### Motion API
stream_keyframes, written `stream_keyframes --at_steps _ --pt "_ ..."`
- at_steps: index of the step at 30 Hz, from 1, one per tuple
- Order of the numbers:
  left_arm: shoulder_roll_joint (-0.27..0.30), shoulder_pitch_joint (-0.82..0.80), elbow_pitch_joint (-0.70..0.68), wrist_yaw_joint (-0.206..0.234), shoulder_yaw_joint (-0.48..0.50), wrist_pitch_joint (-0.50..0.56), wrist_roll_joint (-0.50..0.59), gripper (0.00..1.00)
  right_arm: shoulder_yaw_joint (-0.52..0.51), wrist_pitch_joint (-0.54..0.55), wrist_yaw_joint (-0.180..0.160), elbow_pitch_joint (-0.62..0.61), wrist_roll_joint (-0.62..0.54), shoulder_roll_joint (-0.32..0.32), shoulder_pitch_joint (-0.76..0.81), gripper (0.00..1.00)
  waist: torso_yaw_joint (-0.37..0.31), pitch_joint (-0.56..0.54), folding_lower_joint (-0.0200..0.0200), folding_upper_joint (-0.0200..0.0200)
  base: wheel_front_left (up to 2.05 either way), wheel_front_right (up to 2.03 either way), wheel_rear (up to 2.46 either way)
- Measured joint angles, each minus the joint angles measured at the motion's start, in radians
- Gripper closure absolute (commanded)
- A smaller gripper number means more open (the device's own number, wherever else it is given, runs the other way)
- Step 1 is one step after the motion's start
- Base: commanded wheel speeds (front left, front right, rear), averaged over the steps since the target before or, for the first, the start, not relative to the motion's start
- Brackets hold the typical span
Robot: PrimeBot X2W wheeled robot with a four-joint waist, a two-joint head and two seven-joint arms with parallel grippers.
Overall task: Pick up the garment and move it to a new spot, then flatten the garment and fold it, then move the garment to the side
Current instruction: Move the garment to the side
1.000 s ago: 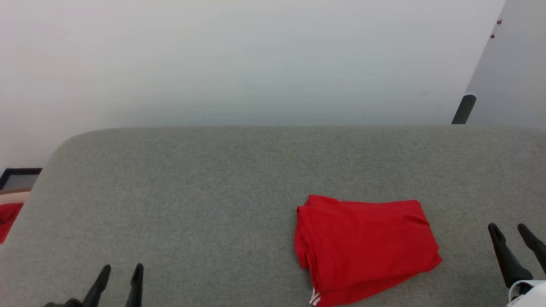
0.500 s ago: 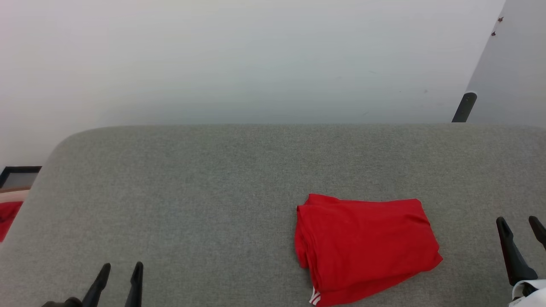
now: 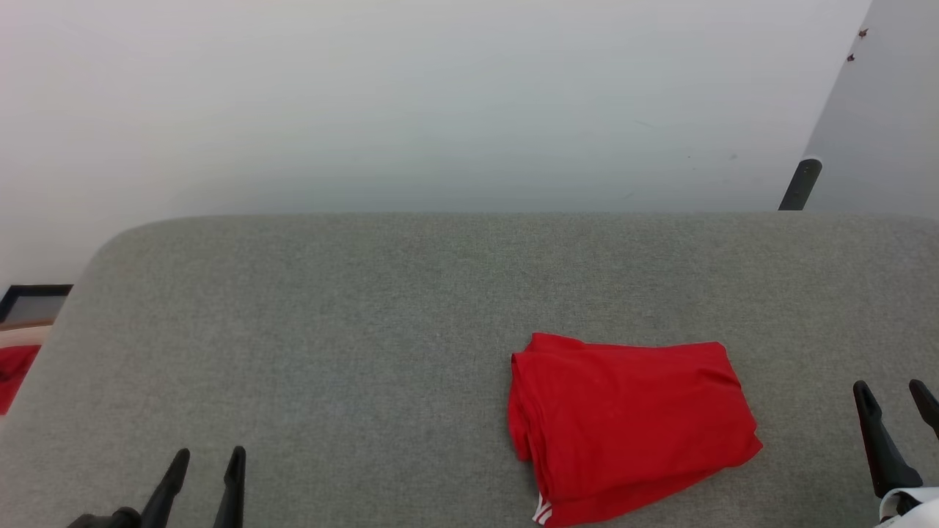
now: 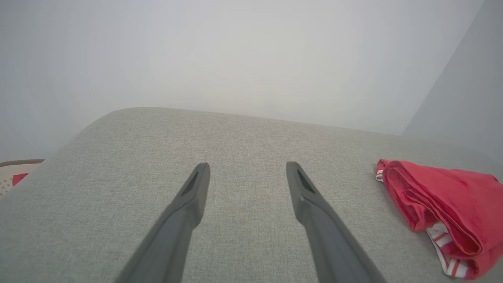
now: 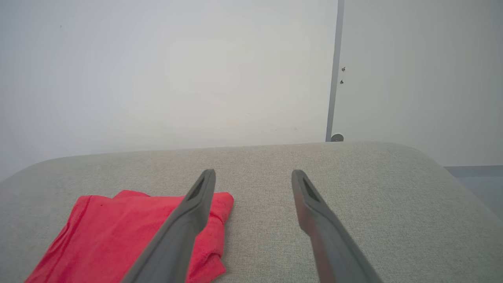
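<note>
The garment (image 3: 631,425) lies folded into a red bundle on the grey cushioned surface (image 3: 367,330), right of centre and near the front edge. A bit of red-and-white striped trim peeks out at its near corner. The left wrist view has the garment (image 4: 444,208) far to the right, the right wrist view has the garment (image 5: 129,239) at lower left. My left gripper (image 3: 207,458) hovers open at the lower left, well apart from the bundle, as does my left gripper (image 4: 245,169) seen from its wrist. My right gripper (image 3: 890,389) stands open just right of the bundle, touching nothing; my right gripper (image 5: 253,175) has bare cushion between its fingers.
A white wall rises behind the surface. A dark post (image 3: 799,185) stands at the back right beside a grey panel. Off the surface's left edge sits a basket with red cloth (image 3: 15,367). The surface's left half is bare grey fabric.
My right gripper has drifted to the right, away from the bundle. The garment and left gripper have stayed put.
</note>
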Motion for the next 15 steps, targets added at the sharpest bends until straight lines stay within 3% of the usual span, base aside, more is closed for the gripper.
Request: stream_keyframes --at_steps 15 --pt "0.0 -0.006 0.003 0.0 -0.009 -0.005 -0.002 0.0 0.03 0.067 0.0 -0.019 0.009 -0.015 -0.039 0.0 0.015 0.002 0.0001 0.0 0.0 0.0 0.0"
